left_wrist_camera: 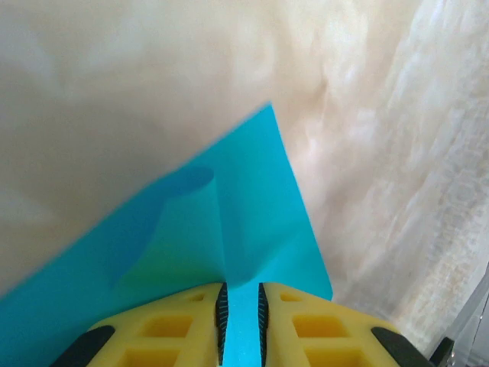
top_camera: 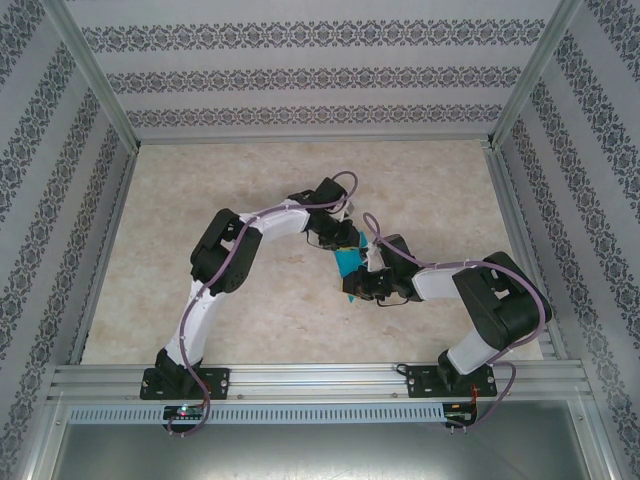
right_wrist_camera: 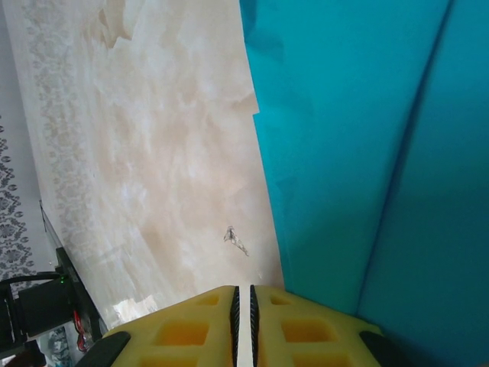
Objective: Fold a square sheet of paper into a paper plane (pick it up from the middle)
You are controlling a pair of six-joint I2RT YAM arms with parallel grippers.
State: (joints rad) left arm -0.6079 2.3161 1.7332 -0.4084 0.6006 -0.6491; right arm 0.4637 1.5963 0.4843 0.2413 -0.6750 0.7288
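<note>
Turquoise paper sheet (top_camera: 349,262) sits at mid-table (top_camera: 200,190), between both grippers. You see the left gripper (left_wrist_camera: 241,294) slightly open over the sheet. The right gripper (right_wrist_camera: 244,294) has its jaws nearly together beside the sheet; you cannot tell whether it pinches paper.

White shells and black joints covered left arm (top_camera: 190,315) and right arm (top_camera: 440,285), lilac cables (top_camera: 350,178) looped along both, left pincer (left_wrist_camera: 241,306) and right pincer (right_wrist_camera: 244,306) had yellow fingers (left_wrist_camera: 168,329) (square pockets, black ribbed pads (left_wrist_camera: 221,313)).
</note>
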